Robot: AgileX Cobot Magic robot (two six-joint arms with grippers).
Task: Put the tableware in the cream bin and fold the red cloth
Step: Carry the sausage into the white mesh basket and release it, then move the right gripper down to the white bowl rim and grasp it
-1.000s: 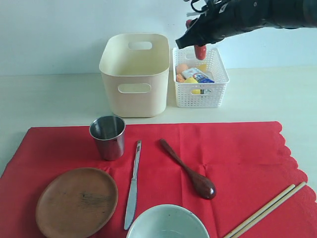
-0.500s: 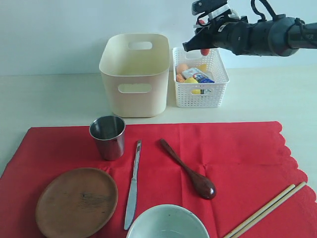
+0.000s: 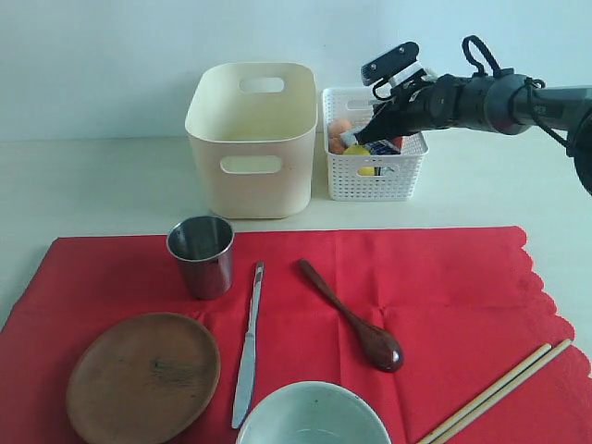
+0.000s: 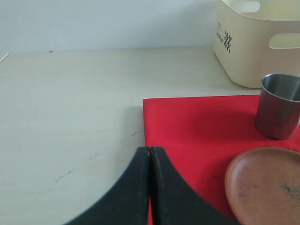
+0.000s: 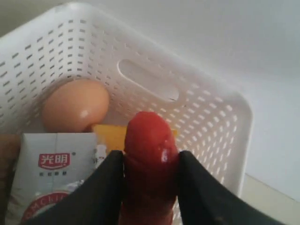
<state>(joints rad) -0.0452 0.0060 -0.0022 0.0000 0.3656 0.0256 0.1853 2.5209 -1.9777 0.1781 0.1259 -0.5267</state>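
On the red cloth (image 3: pixel 444 277) lie the steel cup (image 3: pixel 201 256), brown wooden plate (image 3: pixel 143 377), silver knife (image 3: pixel 248 347), dark wooden spoon (image 3: pixel 356 322), pale bowl (image 3: pixel 314 418) and light chopsticks (image 3: pixel 495 392). The cream bin (image 3: pixel 250 139) stands behind the cloth, and nothing shows inside it. My right gripper (image 3: pixel 381 127) hangs low over the white lattice basket (image 3: pixel 375 180), shut on a red-orange carrot (image 5: pixel 150 145). My left gripper (image 4: pixel 150 151) is shut with nothing in it, held well above the table, short of the cloth's left edge. It does not show in the exterior view.
The basket wall (image 5: pixel 197 117) holds an egg (image 5: pixel 75 105), a milk carton (image 5: pixel 51 168) and a yellow cheese piece (image 5: pixel 110 136). The basket stands right beside the cream bin. Bare pale table (image 4: pixel 70 108) lies to the left of the cloth.
My right arm has come down from above the basket, with the carrot now low over the basket's contents. Everything on the cloth stays where it was.
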